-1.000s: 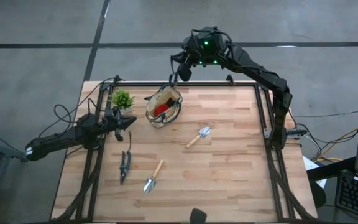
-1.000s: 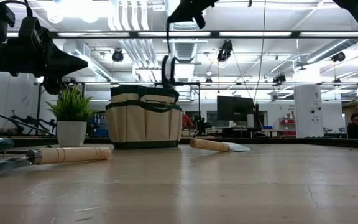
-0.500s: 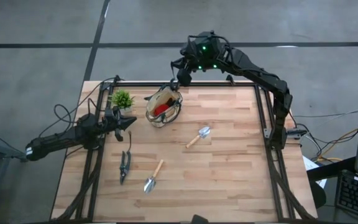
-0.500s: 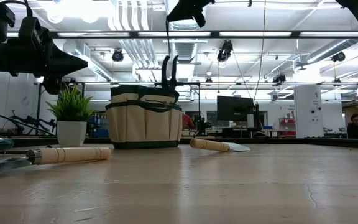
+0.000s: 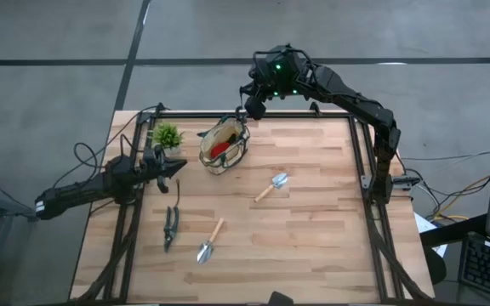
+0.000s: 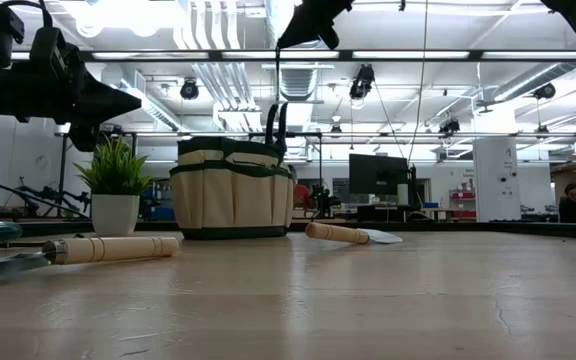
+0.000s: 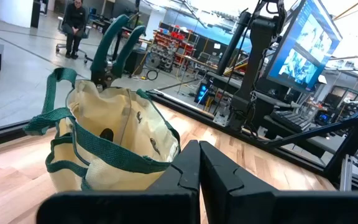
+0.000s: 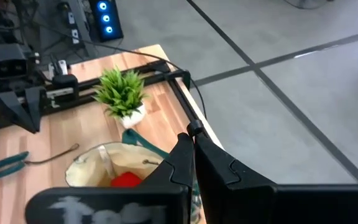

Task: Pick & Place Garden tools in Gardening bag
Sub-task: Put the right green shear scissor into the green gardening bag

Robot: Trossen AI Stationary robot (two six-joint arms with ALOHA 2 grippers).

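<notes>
As the shears [image 6: 277,121] sink into the gardening bag [image 5: 224,144], right gripper [image 5: 253,109] lowers toward it, jaws clenched on their strap; one more being stowed.

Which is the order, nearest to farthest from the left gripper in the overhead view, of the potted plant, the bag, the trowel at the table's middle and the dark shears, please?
From the left gripper, at the table's left edge:
1. Potted plant, just behind it, then dark shears, in front of it.
2. Bag, toward the back middle.
3. Trowel, at the middle, toward the right.
</notes>
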